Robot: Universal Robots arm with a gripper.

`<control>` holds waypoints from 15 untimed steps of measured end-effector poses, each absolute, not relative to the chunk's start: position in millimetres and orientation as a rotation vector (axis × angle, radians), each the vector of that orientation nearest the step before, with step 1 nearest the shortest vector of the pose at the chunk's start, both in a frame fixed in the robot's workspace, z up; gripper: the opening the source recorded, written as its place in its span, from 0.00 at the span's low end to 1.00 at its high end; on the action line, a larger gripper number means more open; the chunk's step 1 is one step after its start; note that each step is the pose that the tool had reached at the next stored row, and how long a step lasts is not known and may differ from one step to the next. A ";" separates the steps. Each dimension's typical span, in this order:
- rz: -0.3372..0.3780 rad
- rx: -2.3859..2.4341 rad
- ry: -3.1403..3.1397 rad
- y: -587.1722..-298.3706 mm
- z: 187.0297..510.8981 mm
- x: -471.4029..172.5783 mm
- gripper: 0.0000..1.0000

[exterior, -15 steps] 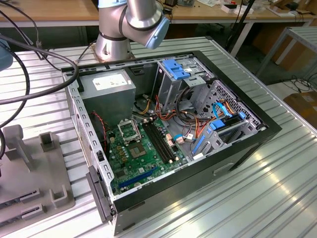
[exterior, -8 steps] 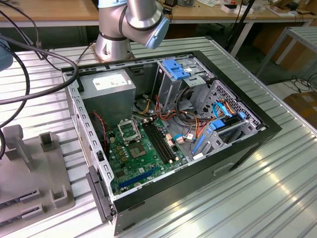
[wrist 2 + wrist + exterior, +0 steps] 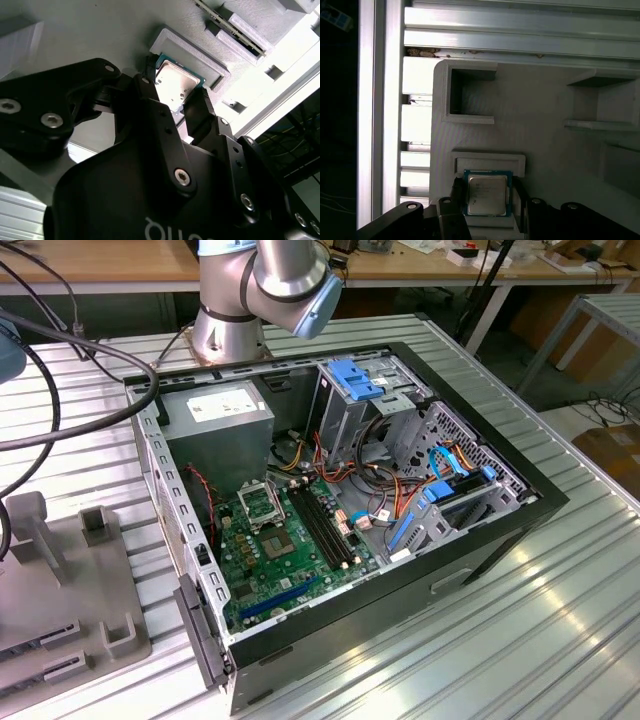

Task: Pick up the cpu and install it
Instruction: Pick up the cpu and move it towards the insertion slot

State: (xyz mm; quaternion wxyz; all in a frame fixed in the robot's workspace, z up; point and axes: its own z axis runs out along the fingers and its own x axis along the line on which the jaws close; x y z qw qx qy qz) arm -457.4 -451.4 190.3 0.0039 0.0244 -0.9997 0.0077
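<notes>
The cpu (image 3: pixel 487 195), a thin square chip with a silvery face and a green rim, lies in a shallow recess of a pale grey holder plate (image 3: pixel 545 110). In the second wrist view the cpu (image 3: pixel 176 85) sits between my black fingers (image 3: pixel 196 112). My gripper (image 3: pixel 488 201) straddles it, one finger against each of two opposite edges, shut on it while it still rests in the recess. The empty metal-framed socket (image 3: pixel 262 506) shows on the green motherboard (image 3: pixel 300 560) inside the open computer case.
The open black computer case (image 3: pixel 480 540) lies on a ribbed metal table, with a power supply (image 3: pixel 220 425), blue drive brackets (image 3: pixel 355 378) and cables inside. The grey holder plate (image 3: pixel 60 580) with raised blocks stands at the exterior view's left. The arm's base (image 3: pixel 235 310) is behind the case.
</notes>
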 end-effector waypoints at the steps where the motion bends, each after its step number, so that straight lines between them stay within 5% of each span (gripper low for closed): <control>1: 0.024 0.076 -3.133 -451.4 190.2 -457.4 0.47; 15: 0.024 0.076 -3.133 -451.4 190.3 -457.4 0.55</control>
